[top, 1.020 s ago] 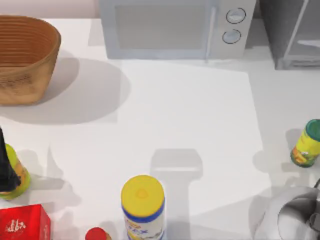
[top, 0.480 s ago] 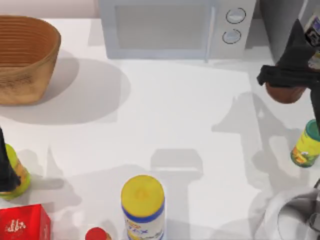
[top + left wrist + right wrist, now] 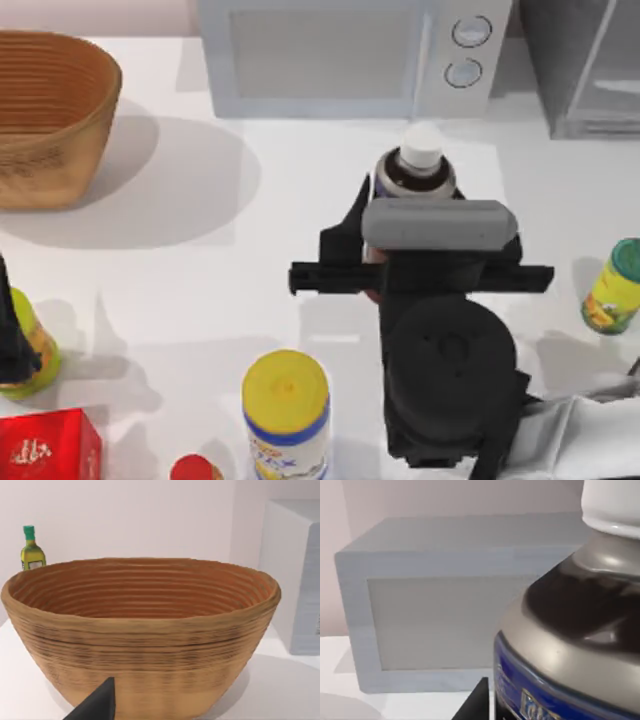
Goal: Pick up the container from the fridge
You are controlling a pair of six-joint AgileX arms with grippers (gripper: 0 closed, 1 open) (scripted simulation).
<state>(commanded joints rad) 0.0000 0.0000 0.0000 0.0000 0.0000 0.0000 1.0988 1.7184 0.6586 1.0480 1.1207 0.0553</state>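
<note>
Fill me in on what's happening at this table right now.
The right arm is at work: its right gripper holds the container, a white-capped bottle, above the middle of the table, in front of the microwave. The fridge stands at the table's far right corner. The left gripper sits parked at the left edge, near the wicker basket. The yellow-lidded canister stands untouched at the near edge.

My right arm reaches in from the table's near right corner toward the middle of the table, wrist high and seen from above. The right gripper [image 3: 385, 235] points toward the far edge, its fingers closed around the container [image 3: 417, 165], which it holds upright. My left arm is parked at the table's left edge, near the front.
</note>
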